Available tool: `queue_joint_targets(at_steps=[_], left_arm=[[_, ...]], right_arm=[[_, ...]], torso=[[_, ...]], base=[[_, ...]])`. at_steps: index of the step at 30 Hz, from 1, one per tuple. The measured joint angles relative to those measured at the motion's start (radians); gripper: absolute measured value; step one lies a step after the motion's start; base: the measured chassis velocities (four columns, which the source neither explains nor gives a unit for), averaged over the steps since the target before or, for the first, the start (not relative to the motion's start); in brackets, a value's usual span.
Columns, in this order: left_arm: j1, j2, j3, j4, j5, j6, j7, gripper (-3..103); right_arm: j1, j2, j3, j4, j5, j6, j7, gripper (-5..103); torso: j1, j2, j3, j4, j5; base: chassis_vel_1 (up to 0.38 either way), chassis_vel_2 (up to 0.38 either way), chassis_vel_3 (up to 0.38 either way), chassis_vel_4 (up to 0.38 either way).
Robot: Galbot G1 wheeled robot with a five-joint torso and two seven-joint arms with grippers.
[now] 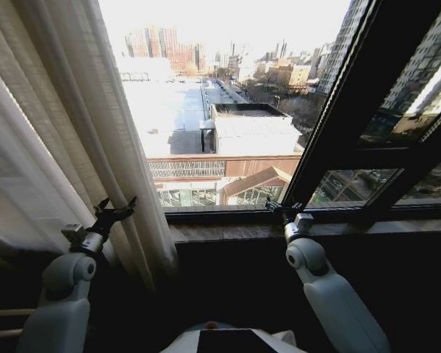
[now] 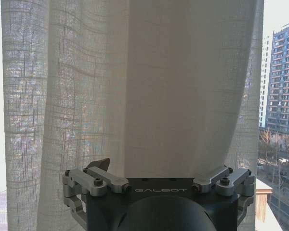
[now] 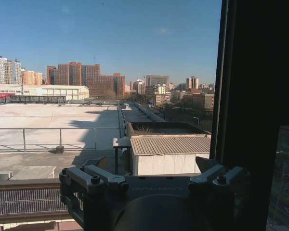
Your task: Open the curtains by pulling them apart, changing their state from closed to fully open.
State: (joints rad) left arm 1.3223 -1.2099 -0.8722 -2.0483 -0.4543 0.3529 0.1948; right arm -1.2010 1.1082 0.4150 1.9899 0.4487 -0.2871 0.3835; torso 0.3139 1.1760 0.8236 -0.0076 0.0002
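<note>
One curtain panel (image 1: 73, 132) is what I've got in front of me, bunched up on my left side of the window, hanging in pleats down past the window sill (image 1: 228, 229). My left gripper (image 1: 116, 212) is raised right at its inner edge fold, fingers spread apart and not clamped on anything as far as I can see; the fabric looks like it's just beside or barely brushing the tips, can't say which. Moving right, the middle of the window is bare glass with the rooftops outside, then my right gripper (image 1: 281, 207) sits over by the sill next to the dark window frame (image 1: 353, 110). It looks parted too, holding nothing, though the tips are tiny from the head view so I'm not betting on it. What could go wrong: the cloth is thin and slippery, so if I close on just a sliver of the edge it'll probably slide out when I pull, and yanking sideways too low could drag the panel instead of sliding it along the top. The left wrist view shows the see-through weave of that panel (image 2: 135, 96) up close right ahead of the gripper (image 2: 159, 185), which the head view can't resolve. The right wrist view shows that gripper (image 3: 154, 185) facing open sky, buildings and the frame bar (image 3: 260, 96), no fabric near it.
</note>
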Motion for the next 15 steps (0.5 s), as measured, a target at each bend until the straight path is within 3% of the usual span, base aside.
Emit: queue_joint_targets(at_steps=[7, 10, 15], left_arm=[[-0.041, -0.005, 0.053, 0.009, 0.022, 0.000, -0.081, 102], [-0.056, -0.005, 0.062, 0.015, 0.036, -0.001, -0.096, 98], [-0.069, -0.004, 0.071, 0.017, 0.050, -0.002, -0.122, 77]], right_arm=[[-0.007, 0.003, -0.015, 0.007, -0.004, 0.003, 0.001, 100], [-0.009, 0.004, -0.019, 0.010, -0.005, 0.003, 0.001, 100], [-0.011, 0.006, -0.024, 0.014, -0.007, 0.004, 0.001, 100]], torso=[[0.000, 0.000, 0.000, -0.0001, 0.0000], [0.000, 0.000, 0.000, 0.0000, 0.0000], [0.000, 0.000, 0.000, 0.0000, -0.0001]], base=[[0.000, 0.000, 0.000, 0.000], [0.000, 0.000, 0.000, 0.000], [0.000, 0.000, 0.000, 0.000]])
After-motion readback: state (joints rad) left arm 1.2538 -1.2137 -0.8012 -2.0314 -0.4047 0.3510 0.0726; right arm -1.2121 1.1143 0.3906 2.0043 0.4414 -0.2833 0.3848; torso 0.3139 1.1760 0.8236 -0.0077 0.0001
